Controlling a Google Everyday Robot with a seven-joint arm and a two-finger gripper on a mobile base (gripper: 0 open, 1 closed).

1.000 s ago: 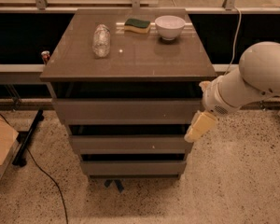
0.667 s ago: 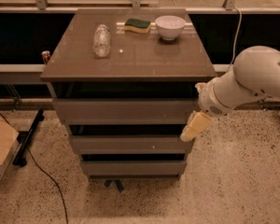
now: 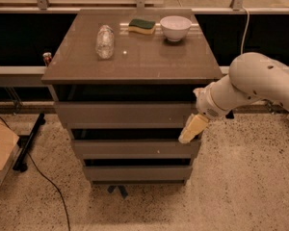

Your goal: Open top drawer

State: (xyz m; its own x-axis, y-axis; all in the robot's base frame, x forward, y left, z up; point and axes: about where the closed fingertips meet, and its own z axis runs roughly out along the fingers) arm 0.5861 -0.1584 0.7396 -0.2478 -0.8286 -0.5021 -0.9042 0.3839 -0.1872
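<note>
Gripper, wide open and empty, is hovering at the right end of the top drawer, which is sitting closed, the whole pull lying ahead

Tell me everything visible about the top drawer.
The top drawer shows a flat grey-brown front, plain and handleless, level, right under the cabinet top with a dark gap above. It is the widest of three fronts and looks pushed in. The gripper sits at its lower right corner; contact cannot be told.
</note>
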